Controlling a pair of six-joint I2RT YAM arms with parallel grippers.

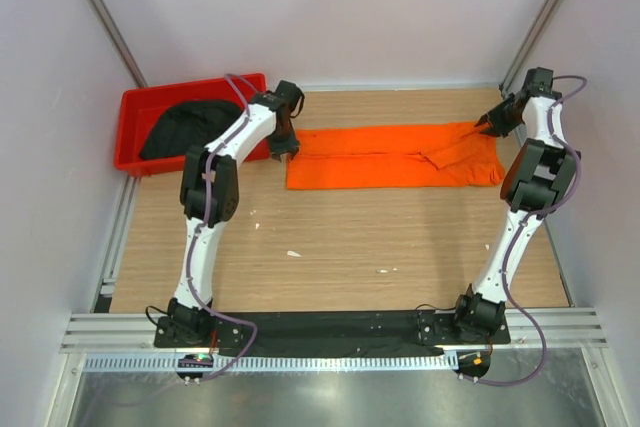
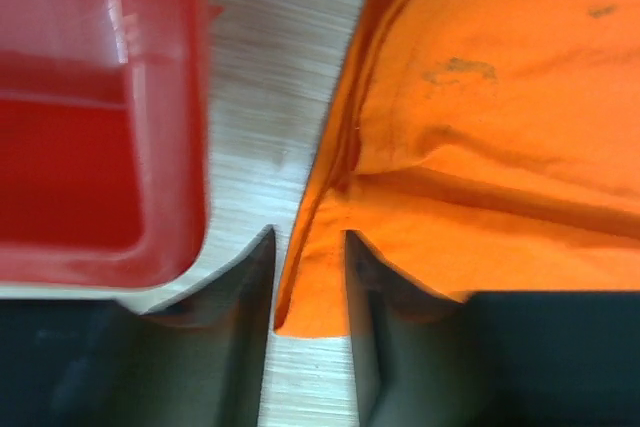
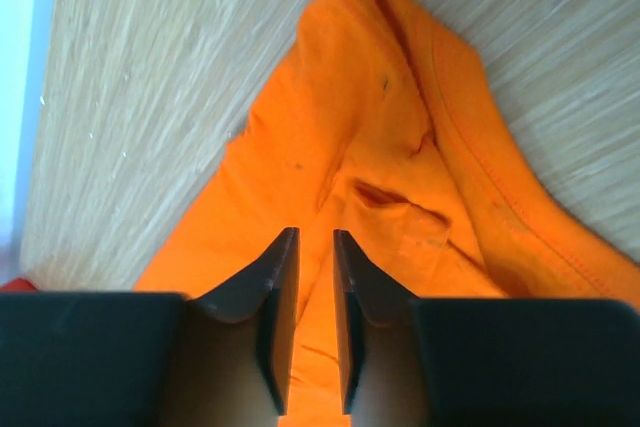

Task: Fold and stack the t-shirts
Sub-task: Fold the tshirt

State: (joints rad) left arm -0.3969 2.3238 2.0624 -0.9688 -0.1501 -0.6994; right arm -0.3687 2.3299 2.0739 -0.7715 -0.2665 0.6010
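Note:
The orange t-shirt (image 1: 395, 157) lies folded into a long strip across the far part of the table. My left gripper (image 1: 284, 147) is low at its left end. In the left wrist view (image 2: 310, 277) its jaws stand a little apart around the shirt's corner (image 2: 325, 277), one finger on bare wood and the other over the cloth. My right gripper (image 1: 488, 127) is at the shirt's far right corner. In the right wrist view (image 3: 317, 277) its jaws are nearly together on a ridge of orange cloth (image 3: 340, 147). The black t-shirt (image 1: 185, 129) lies bunched in the red bin.
The red plastic bin (image 1: 135, 107) stands at the far left, its corner (image 2: 100, 147) close beside my left gripper. White walls and metal posts enclose the table on three sides. A few small white scraps (image 1: 293, 253) lie on the wood nearer the arm bases.

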